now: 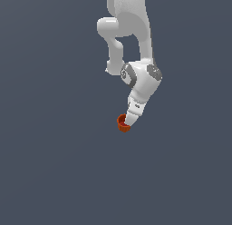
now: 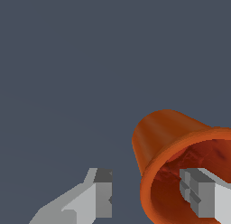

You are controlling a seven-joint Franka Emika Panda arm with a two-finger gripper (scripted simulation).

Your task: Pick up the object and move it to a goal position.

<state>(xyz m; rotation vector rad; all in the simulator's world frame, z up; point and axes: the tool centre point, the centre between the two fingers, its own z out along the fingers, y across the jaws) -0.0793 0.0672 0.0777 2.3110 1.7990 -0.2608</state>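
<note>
The orange-red cup (image 1: pixel 121 124) lies on the dark grey floor at the tip of the white arm, tilted, its ribbed outside turned away. In the wrist view the cup (image 2: pixel 162 135) shows its tapered side and its darker red inside. My gripper (image 1: pixel 128 124) is down at the cup and open. It straddles the cup's rim in the wrist view (image 2: pixel 146 196): one finger (image 2: pixel 200 198) is inside the cup, the other finger (image 2: pixel 101 196) is outside, with a gap between it and the cup's wall. No goal marker shows.
The white arm (image 1: pixel 142 83) reaches down from the top of the exterior view. A plain dark grey floor (image 1: pixel 54 165) lies all around the cup.
</note>
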